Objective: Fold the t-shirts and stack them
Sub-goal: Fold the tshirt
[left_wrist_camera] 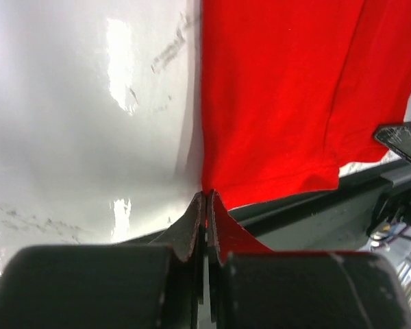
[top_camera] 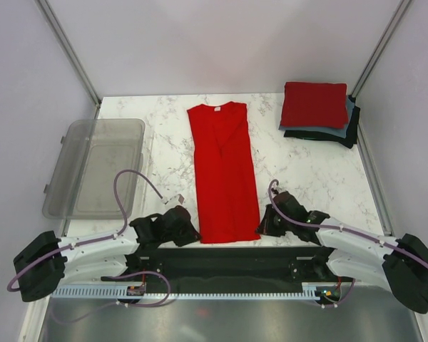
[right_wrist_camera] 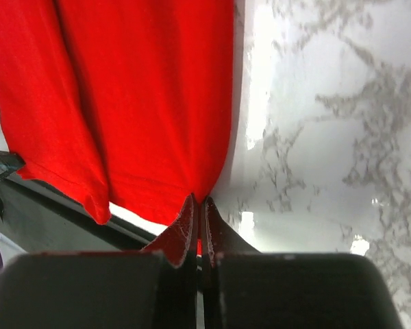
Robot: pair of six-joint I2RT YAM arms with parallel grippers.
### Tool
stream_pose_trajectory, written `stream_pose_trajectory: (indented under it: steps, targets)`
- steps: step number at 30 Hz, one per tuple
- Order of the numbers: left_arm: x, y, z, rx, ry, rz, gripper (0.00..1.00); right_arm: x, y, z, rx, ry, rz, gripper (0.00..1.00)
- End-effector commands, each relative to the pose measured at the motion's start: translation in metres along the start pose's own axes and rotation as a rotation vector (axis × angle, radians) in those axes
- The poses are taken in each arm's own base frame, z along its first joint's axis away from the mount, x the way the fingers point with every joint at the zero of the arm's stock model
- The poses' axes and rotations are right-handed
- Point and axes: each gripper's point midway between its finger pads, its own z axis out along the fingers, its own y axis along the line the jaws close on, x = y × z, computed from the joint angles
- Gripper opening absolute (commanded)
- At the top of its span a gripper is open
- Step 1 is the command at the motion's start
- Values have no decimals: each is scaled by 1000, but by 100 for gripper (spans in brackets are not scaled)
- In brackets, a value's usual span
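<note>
Seen from above, a stack (top_camera: 315, 112) of three folded tees, red over grey-blue over black, sits at the far right corner of the surface (top_camera: 307, 178), so that part looks done. One red t-shirt (top_camera: 223, 174) lies in the middle, narrowed to a long strip, with its collar far and its hem at the near edge. The left hand (top_camera: 182, 226) and right hand (top_camera: 271, 222) sit at its two near corners, but their grip cannot be judged from here. A clear bin (top_camera: 93, 167) lies at the left. I judge the crosswise folds and the move to the stack remain.

The left wrist view supplies the grip: the left hand (left_wrist_camera: 205, 205) has its jaws pressed together, with the red t-shirt (left_wrist_camera: 281, 96) pinched by its hem corner.

The right wrist view shows the same at the other corner: the right hand (right_wrist_camera: 198, 209) is closed on the red t-shirt (right_wrist_camera: 137, 89). The overlapping folded layers also show here.
</note>
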Motion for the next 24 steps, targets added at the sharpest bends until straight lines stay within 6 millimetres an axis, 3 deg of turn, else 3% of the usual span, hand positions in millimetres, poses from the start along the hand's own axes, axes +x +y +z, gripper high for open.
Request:
stream_pose_trajectory:
  steps: [1, 4, 8, 9, 10, 11, 12, 14, 16, 18, 22, 24]
  targets:
    - [9, -9, -11, 28, 42, 3, 2, 27, -15, -8, 31, 82, 29, 0]
    - [15, -16, -20, 29, 52, 23, 2, 39, -20, -19, 49, 104, 58, 0]
    - [13, -26, -38, 1, 39, 66, 2, 28, -5, -38, 1, 45, 72, 0]
    - [5, -41, -46, 25, 12, 80, 2, 17, 8, -45, -21, 16, 67, 0]
    - [0, -45, -49, 21, -1, 90, 2, 11, 9, -50, -11, -5, 59, 0]
    - [-4, -44, -52, -2, -15, 109, 2, -3, 24, -58, -33, -38, 47, 0]
    - [-15, -57, -58, 12, -58, 129, 2, -9, 29, -61, -32, -53, 36, 0]
    - [-23, -52, -57, -64, -83, 166, 2, -30, 40, -68, -3, -100, -5, 0]
    - [-42, -63, -60, -96, -144, 180, 2, -44, 36, -64, 80, -122, -61, 0]
    - [-58, -76, -66, -97, -187, 199, 2, -65, 51, -71, 97, -164, -94, 0]
    - [-98, -77, -63, -142, -226, 157, 2, -102, 60, -63, 182, -201, -158, 0]
    - [-113, -80, -60, -154, -231, 172, 2, -130, 69, -68, 195, -242, -182, 0]
